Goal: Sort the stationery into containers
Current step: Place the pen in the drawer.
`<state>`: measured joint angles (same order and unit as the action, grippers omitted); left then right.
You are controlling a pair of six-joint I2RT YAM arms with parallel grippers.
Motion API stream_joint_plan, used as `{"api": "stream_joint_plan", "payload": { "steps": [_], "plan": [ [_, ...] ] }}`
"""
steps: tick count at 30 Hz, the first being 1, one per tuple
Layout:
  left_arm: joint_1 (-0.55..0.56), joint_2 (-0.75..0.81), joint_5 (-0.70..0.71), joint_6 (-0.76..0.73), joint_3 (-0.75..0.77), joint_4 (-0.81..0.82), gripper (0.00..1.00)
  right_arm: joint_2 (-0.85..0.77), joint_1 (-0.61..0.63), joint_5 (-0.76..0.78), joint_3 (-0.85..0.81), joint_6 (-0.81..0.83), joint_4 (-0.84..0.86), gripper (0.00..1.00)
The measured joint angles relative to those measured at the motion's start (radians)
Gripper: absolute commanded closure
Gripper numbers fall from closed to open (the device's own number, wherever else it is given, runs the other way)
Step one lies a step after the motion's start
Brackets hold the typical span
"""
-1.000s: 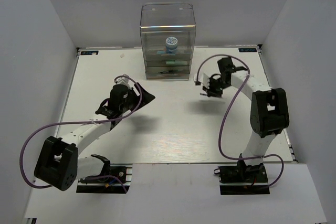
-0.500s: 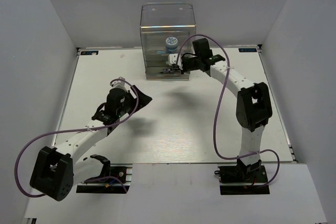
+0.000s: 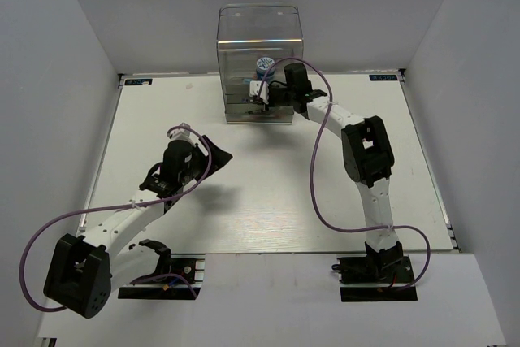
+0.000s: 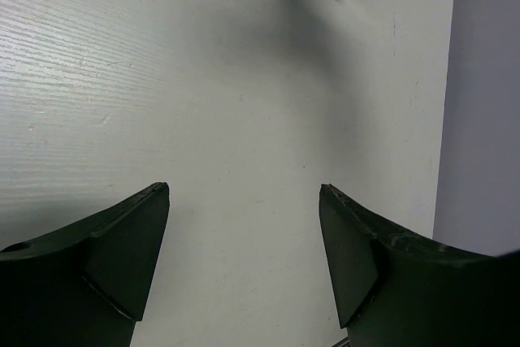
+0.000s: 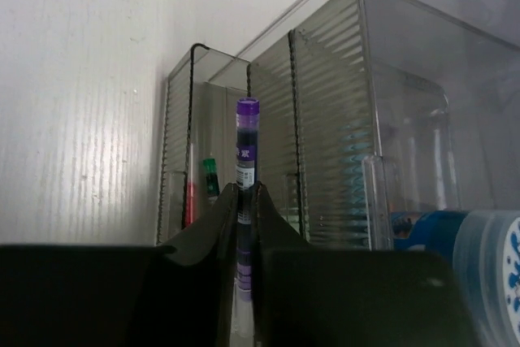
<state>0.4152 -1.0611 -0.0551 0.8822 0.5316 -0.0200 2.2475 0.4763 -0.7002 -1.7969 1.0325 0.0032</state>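
While the right jaws are clamped on a purple pen [image 5: 247, 140], gripping it low on the barrel with the capped end sticking out ahead, the right arm [image 3: 361, 152] is stretched across to the front of the drawer unit [image 3: 260, 38]. The pen is off the counter [image 3: 268, 193], held over the unit's open front compartments. A red pen [image 5: 192, 201] and a green marker [image 5: 211, 176] lie in a drawer below it. The tub [image 3: 265, 64] stands in the box compartment, close by the wrist. The left jaws stand wide open on nothing, over bare counter, well apart from the unit.

Risks as I judge them:

- Neither view tells me whether the target drawer is open far enough. If I drive forward and the cap meets a front or divider, the light unit may slide back or tip.
- The grip sits near one end, leaving a long overhang. Any contact could pivot the pen in the jaws or jam it crosswise.
- An early release would drop a round pen that may roll along the counter.
- The wrist and its cable [image 3: 318, 132] pass close to the unit and could snag it.
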Motion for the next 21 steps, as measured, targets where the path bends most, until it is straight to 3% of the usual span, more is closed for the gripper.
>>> {"api": "stream_joint_plan", "payload": {
  "steps": [1, 2, 4, 5, 8, 11, 12, 14, 21],
  "plan": [
    [0.0, 0.0, 0.001, 0.001, 0.0, -0.002, 0.16, 0.002, -0.001, 0.006, 0.0, -0.002, -0.001, 0.78],
    [0.0, 0.0, 0.003, 0.001, 0.0, -0.003, 0.16, 0.002, -0.002, 0.011, 0.0, 0.003, -0.001, 0.62],
    [0.0, 0.0, 0.004, 0.002, 0.0, -0.003, 0.16, 0.001, -0.004, 0.013, -0.002, 0.016, -0.012, 0.51],
    [0.0, 0.0, 0.005, 0.002, 0.0, -0.003, 0.16, 0.001, -0.005, 0.012, -0.002, 0.028, -0.019, 0.47],
    [0.0, -0.002, 0.007, 0.002, 0.0, -0.003, 0.16, 0.001, -0.005, 0.001, 0.003, 0.055, -0.046, 0.46],
    [0.0, -0.006, 0.007, 0.002, 0.0, -0.003, 0.16, -0.008, -0.005, -0.021, 0.021, 0.062, -0.072, 0.63],
    [0.0, -0.008, 0.007, 0.002, 0.0, -0.003, 0.16, -0.01, -0.005, -0.031, 0.021, 0.064, -0.08, 0.85],
    [0.0, -0.014, 0.007, 0.002, 0.0, -0.003, 0.16, -0.016, -0.005, -0.062, 0.015, 0.067, -0.119, 1.0],
    [0.0, -0.021, 0.007, 0.002, 0.0, -0.002, 0.16, 0.001, -0.004, -0.147, -0.175, 0.219, -0.471, 1.0]
  ]
}}
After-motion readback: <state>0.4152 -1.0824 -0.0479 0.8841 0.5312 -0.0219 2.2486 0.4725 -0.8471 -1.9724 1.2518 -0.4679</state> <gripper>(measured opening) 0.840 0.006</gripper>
